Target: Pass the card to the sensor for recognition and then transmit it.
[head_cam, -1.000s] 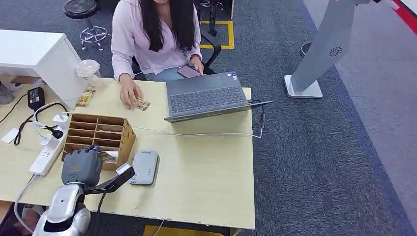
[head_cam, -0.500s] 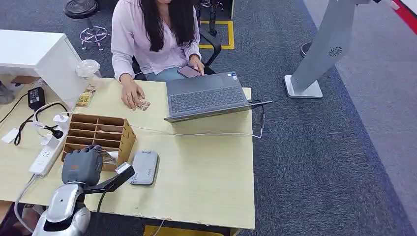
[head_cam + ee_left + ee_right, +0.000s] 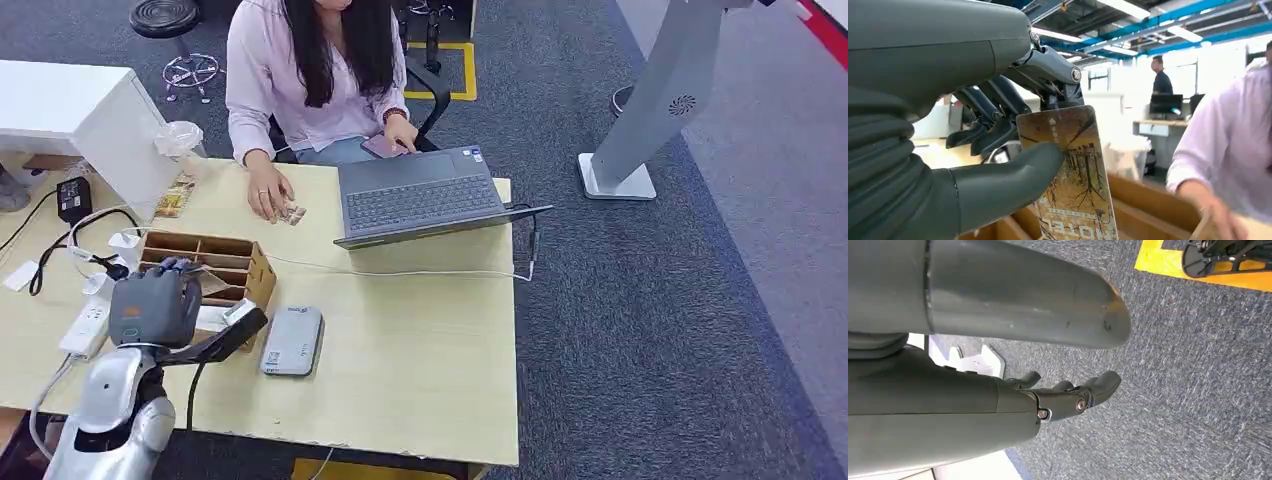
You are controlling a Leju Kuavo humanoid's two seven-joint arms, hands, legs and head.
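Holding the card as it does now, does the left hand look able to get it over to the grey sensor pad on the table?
Probably yes. The left hand pinches the card above the wooden organizer, and the grey sensor pad lies on bare tabletop just beside the organizer, with nothing standing between them.

The card [image 3: 1073,175] is tan-gold, printed with dark bare-branched trees and pale lettering. The left hand [image 3: 948,150] pinching it is matt grey with darker fingers [image 3: 983,107]. The rack [image 3: 225,262] is brown wood, the reader [image 3: 292,341] at its 4 o'clock grey, the table [image 3: 420,340] pale yellow. The laptop [image 3: 425,195] is dark grey, the person's sleeve [image 3: 245,95] pale pink, the carpet [image 3: 650,330] speckled grey-blue.
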